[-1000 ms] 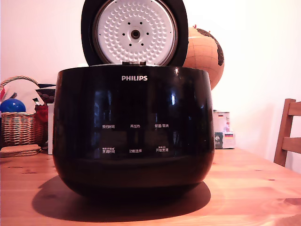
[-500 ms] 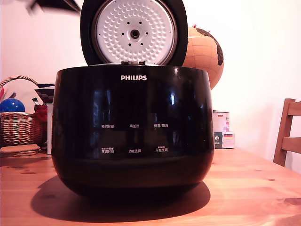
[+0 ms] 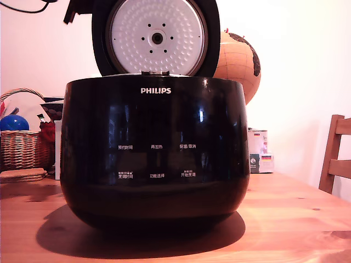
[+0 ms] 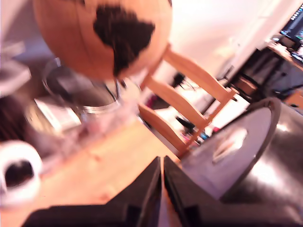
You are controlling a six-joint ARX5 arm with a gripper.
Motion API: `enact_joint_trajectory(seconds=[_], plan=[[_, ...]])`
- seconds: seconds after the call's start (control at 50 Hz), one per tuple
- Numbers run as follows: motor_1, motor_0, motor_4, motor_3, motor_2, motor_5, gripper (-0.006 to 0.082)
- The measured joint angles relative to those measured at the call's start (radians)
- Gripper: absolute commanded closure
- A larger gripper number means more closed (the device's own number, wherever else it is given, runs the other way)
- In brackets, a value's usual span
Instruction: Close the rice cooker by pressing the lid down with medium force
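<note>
The rice cooker (image 3: 155,153) sits square in the middle of the wooden counter (image 3: 296,219), its logo and white button labels facing the exterior camera. The lid (image 3: 156,37) stands upright and open above the cooker's back edge, its dimpled silvery underside with the central hole turned toward that camera.

My jaws (image 4: 162,177) show in the wrist view as two dark fingers (image 4: 147,187) pressed almost together, only a thin slit between them, and nothing is gripped. The picture there is blurred. Just beside my tips I see the lid's glossy black outer shell and its grey top panel; I cannot tell whether I touch it. In the exterior view a dark piece of my arm (image 3: 77,8) pokes in at the top edge, just to the left of the lid's rim in that view, with a black cable (image 3: 24,7) looping nearby.

Behind the lid, on the exterior view's right, stands a tan globe (image 3: 238,60); it fills much of the wrist view too. A wooden chair (image 3: 335,156) stands at the exterior view's right edge. On the exterior view's left sits a wicker basket (image 3: 22,145) with a blue ball (image 3: 13,123) in it.
</note>
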Motion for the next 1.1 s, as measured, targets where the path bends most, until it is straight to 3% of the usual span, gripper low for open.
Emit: enact_joint_trajectory(seconds=[0.32, 0.52, 0.66, 0.68, 0.82, 1.1], plan=[[0.000, -0.050, 0.030, -0.201, 0.014, 0.010, 0.0788], [0.000, -0.122, 0.018, -0.303, 0.016, 0.077, 0.0788], [0.000, -0.185, -0.108, -0.353, 0.018, 0.140, 0.0788], [0.000, -0.195, -0.185, -0.352, 0.018, 0.157, 0.0788], [0.000, -0.257, -0.298, -0.344, 0.019, 0.166, 0.0788], [-0.014, -0.307, -0.367, -0.284, -0.013, 0.166, 0.0788]])
